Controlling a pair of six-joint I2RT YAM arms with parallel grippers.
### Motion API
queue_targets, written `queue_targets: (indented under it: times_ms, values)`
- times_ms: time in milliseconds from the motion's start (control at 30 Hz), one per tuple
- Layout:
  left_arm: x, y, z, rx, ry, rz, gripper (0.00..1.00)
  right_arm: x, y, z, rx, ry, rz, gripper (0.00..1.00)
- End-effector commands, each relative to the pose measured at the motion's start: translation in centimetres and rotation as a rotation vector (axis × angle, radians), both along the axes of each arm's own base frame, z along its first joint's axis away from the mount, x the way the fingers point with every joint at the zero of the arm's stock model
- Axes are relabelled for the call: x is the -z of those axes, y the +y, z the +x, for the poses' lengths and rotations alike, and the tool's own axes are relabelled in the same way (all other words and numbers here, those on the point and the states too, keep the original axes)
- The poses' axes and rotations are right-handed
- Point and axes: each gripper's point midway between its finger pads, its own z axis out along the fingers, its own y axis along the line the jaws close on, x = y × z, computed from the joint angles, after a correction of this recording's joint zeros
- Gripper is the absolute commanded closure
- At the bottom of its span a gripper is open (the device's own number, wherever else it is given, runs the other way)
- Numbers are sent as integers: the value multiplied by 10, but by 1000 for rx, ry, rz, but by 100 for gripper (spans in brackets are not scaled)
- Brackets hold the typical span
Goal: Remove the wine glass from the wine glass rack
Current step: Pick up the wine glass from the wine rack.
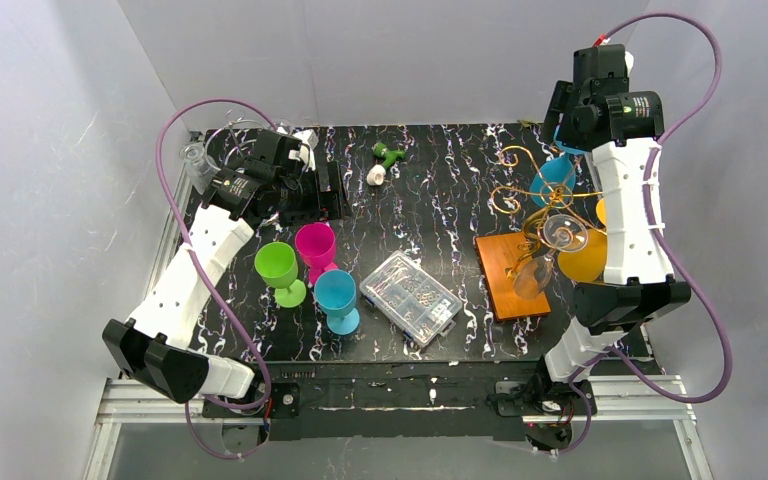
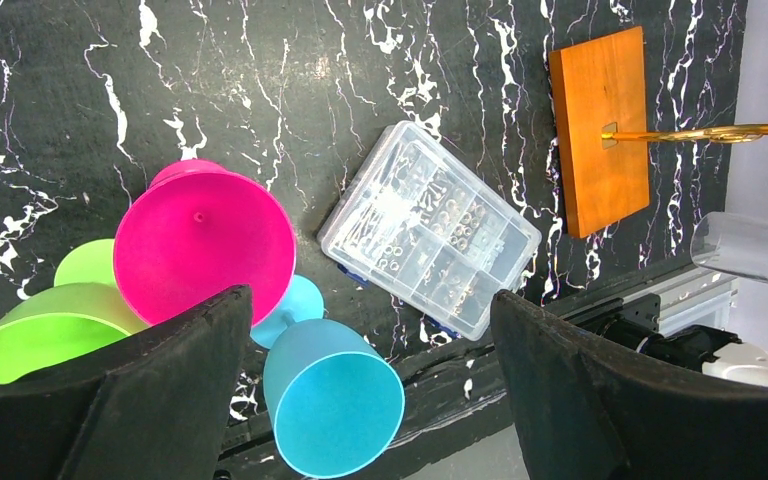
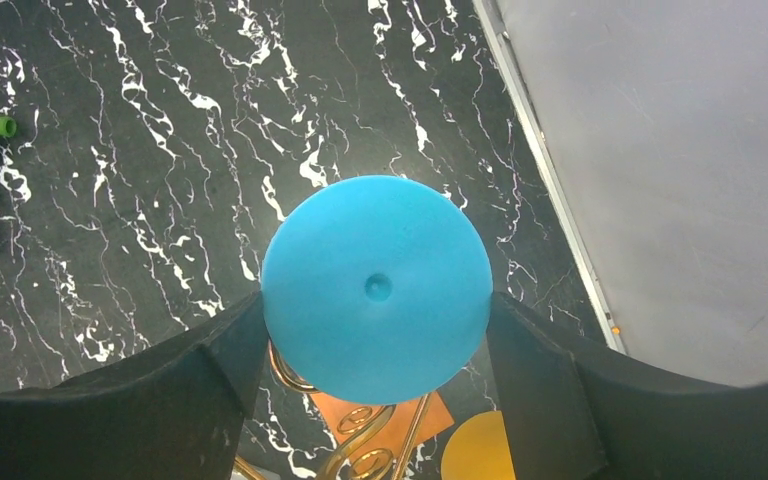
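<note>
Near row is not the job: green cup (image 1: 278, 265), pink cup (image 1: 315, 243), blue cup (image 1: 336, 292) and the clear compartment box (image 1: 410, 297) stand on the table, left of the rack's wooden base (image 1: 510, 278). Left gripper (image 2: 370, 310) is at far left, spread wide and empty, well apart from the rack, so you want the right arm. Wine glass rack (image 2: 700, 133) stands at the right. The blue wine glass (image 1: 557, 177) hangs on its far side, foot up, long axis tilted. Right gripper (image 3: 373, 300) sits at its foot, looking along that axis. The foot disc fills the gap between the fingers (image 3: 580, 400). Jaws are clamped on it, by my read. Rim contact: yes. You'd stay closed on the foot and ease it off the wire.
</note>
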Motion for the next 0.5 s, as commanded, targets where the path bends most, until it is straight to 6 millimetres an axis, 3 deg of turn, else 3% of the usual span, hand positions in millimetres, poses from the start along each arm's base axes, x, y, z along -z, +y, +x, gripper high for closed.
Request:
queue_targets:
  times_ms: [0, 167, 467]
  values:
    - [-3, -3, -1, 14, -3, -12, 13, -32, -7, 3, 28, -116, 6, 28]
    - [-4, -3, -1, 16, -6, -13, 11, -40, -8, 2, 33, -137, 10, 37]
    - [-8, -4, -1, 24, -15, -20, 2, -39, -6, -3, 26, -127, 19, 43]
